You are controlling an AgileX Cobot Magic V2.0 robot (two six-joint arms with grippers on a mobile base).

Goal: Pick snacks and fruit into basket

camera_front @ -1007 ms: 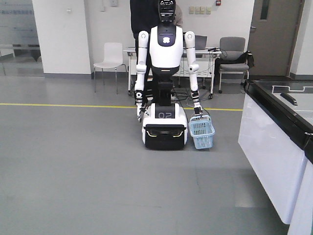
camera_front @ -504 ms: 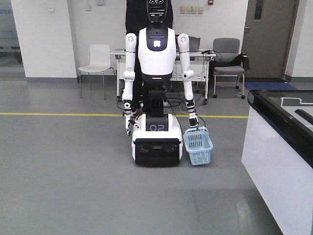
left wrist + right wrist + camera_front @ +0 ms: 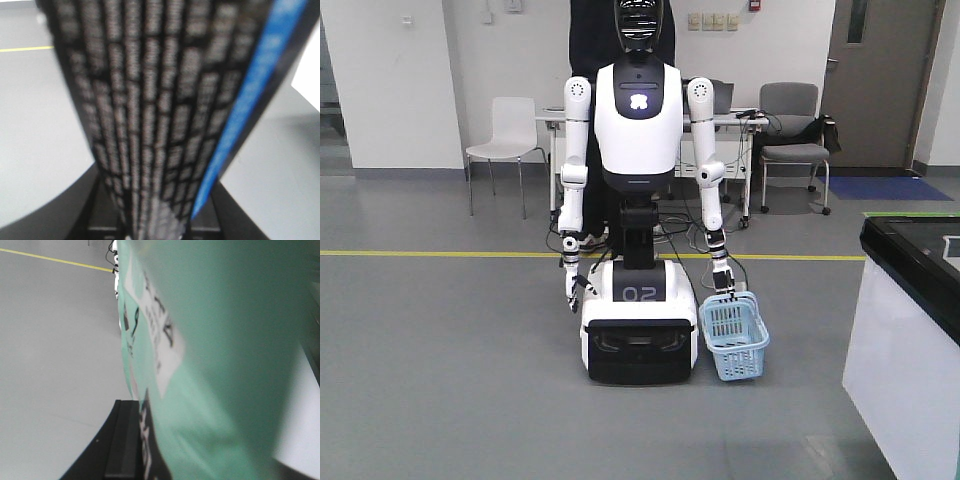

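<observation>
In the left wrist view my left gripper [image 3: 159, 222] is shut on a dark flat snack packet [image 3: 150, 100] with rows of pale lettering and a blue stripe; it fills the view. In the right wrist view my right gripper [image 3: 152, 452] is shut on a teal snack packet [image 3: 215, 340] with a white label. The light blue basket [image 3: 733, 338] hangs from the hand of a white humanoid robot [image 3: 638, 130] straight ahead, beside its wheeled base. No fruit is in view. My grippers do not show in the front view.
A white counter with a black top [image 3: 910, 300] stands at the right. Behind the humanoid are a table [image 3: 740, 120], a white chair [image 3: 505, 130] and a grey chair [image 3: 792, 125]. A yellow floor line [image 3: 440, 253] crosses the grey floor.
The humanoid with the basket now looks larger and nearer and sits lower in the front view. The counter has slid toward the right edge.
</observation>
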